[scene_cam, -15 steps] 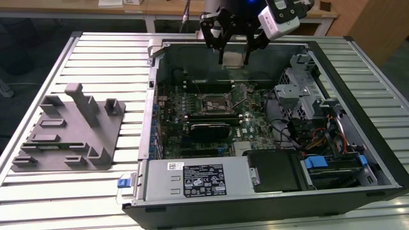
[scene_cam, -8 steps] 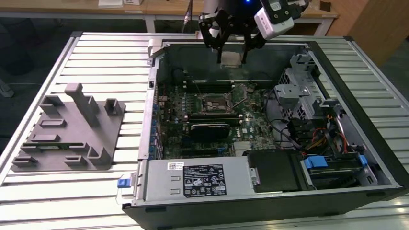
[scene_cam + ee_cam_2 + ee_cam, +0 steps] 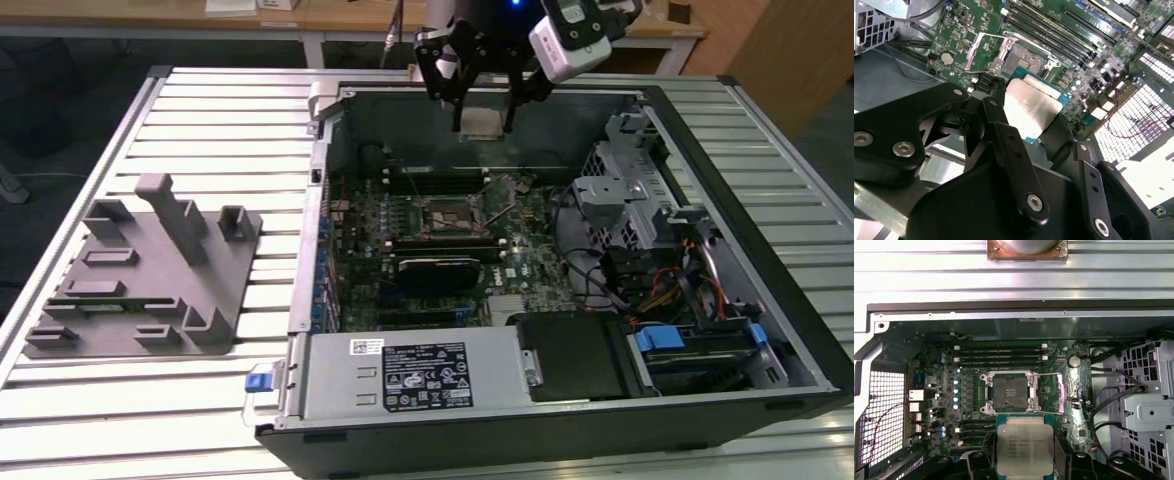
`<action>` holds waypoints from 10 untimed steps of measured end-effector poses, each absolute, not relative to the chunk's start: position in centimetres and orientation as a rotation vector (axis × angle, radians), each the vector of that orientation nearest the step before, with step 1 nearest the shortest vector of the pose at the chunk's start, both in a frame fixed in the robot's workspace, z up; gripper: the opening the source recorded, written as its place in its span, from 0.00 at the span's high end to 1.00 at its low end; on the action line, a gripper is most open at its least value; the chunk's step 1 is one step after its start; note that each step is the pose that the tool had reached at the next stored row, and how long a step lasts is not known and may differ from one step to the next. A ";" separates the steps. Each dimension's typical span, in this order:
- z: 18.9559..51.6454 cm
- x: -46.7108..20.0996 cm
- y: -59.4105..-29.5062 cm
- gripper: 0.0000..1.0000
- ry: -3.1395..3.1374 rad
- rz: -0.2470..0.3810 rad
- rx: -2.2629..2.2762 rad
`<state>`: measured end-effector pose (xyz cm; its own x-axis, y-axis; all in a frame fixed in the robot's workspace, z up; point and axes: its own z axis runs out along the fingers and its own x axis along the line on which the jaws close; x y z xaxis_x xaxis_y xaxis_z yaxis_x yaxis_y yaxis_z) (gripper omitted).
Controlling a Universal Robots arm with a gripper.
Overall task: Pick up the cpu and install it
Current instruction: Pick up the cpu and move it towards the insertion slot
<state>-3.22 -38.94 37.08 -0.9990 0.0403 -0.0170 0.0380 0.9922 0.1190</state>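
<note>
First wrist view: pincer (image 3: pixel 1025 456) pinching the cpu (image 3: pixel 1024 444), its printed face showing, clear of the open socket (image 3: pixel 1009 391).

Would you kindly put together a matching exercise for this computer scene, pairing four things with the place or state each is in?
Things:
1. cpu
2. socket
3. grey fixture
4. power supply

Places or states:
A. on the slatted table, outside the case, at the exterior view's left
B. held in the gripper above the open case
C. empty, its metal frame swung open, on the green board
D. silver labelled box inside the case, along its edge lowest in the exterior view

Pairs: 1-B, 2-C, 3-A, 4-D
</note>
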 end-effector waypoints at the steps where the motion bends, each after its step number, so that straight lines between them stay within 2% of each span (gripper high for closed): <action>1: 37.1 -3.2 -38.9 0.45 3.116 0.186 0.061; 10: 36.9 -3.2 -38.8 0.45 3.116 0.185 0.061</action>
